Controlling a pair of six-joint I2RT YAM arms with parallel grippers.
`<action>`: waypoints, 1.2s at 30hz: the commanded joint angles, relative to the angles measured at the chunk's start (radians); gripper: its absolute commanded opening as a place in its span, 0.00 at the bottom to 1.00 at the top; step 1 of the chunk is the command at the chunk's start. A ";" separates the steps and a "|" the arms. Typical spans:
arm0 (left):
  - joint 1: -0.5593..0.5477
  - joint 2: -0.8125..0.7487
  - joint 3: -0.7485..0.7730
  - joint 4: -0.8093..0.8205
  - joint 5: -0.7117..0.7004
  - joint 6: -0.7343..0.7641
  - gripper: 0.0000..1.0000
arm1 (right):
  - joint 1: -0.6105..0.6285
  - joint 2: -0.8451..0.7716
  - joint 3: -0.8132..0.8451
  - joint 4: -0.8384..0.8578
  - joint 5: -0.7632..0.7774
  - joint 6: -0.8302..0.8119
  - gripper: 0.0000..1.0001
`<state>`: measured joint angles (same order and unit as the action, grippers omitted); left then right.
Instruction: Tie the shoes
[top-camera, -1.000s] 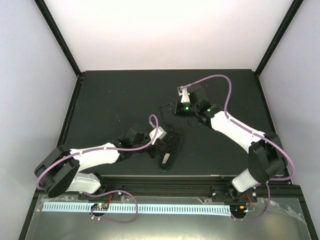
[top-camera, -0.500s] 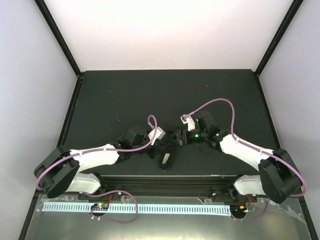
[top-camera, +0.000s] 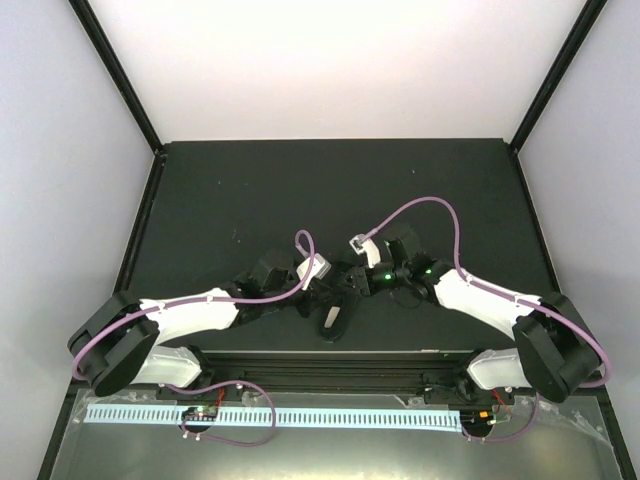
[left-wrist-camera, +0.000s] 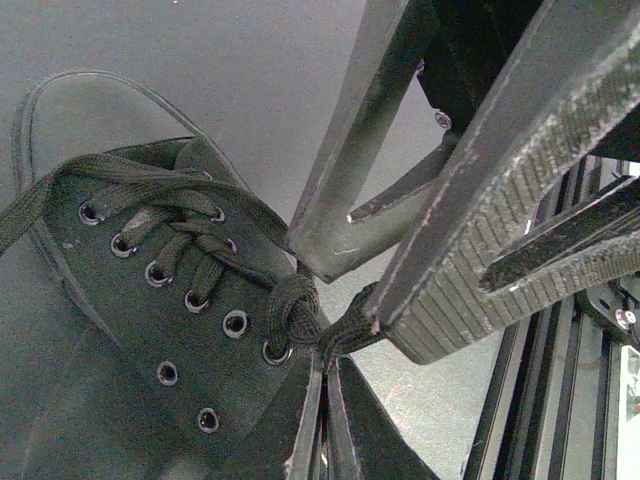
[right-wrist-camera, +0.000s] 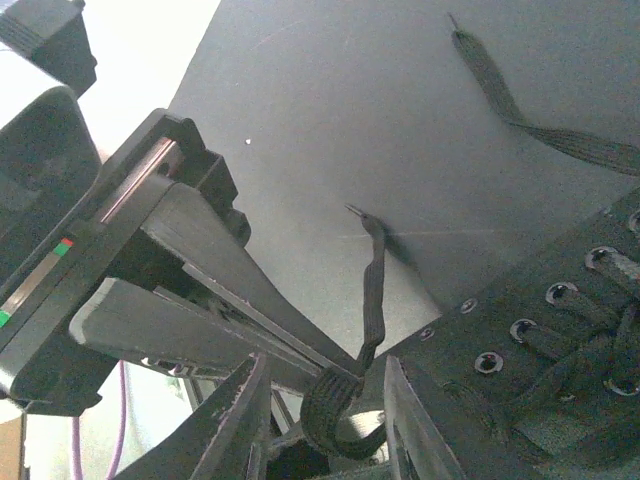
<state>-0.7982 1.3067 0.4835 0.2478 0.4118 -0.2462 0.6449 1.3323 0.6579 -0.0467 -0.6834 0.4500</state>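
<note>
A small black shoe (top-camera: 334, 316) lies near the mat's front edge, between both arms. In the left wrist view its eyelets and crossed laces (left-wrist-camera: 180, 250) show clearly. My left gripper (left-wrist-camera: 322, 372) is shut on a lace right beside the top eyelet. My right gripper (right-wrist-camera: 325, 405) stands with its jaws apart, and a loop of lace (right-wrist-camera: 335, 420) hangs between them, pressed by neither. From above, the left gripper (top-camera: 322, 291) and the right gripper (top-camera: 352, 282) almost touch over the shoe's opening. One ribbed right pad (left-wrist-camera: 470, 270) sits just above the held lace.
One loose lace end (right-wrist-camera: 510, 105) trails flat across the black mat (top-camera: 240, 200), and another lace end (right-wrist-camera: 372, 270) stands up by the shoe's side. A metal rail (top-camera: 330, 362) runs along the front edge. Purple cables (top-camera: 425, 203) arch over both wrists.
The right arm has swung from the middle of the mat back toward the front and left, ending beside the left gripper at the shoe. The left arm and the shoe have stayed put.
</note>
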 joint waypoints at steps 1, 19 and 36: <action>-0.006 -0.004 0.019 0.014 -0.012 -0.004 0.02 | 0.010 0.002 0.008 0.008 -0.037 -0.034 0.33; -0.004 -0.019 0.037 -0.054 -0.064 0.004 0.41 | 0.024 -0.009 0.002 -0.005 0.022 -0.048 0.02; 0.124 0.204 0.340 -0.485 -0.303 0.236 0.68 | 0.024 -0.012 -0.026 0.046 0.006 -0.020 0.02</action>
<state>-0.6754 1.4231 0.7380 -0.1070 0.1333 -0.1009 0.6628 1.3193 0.6426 -0.0437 -0.6659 0.4225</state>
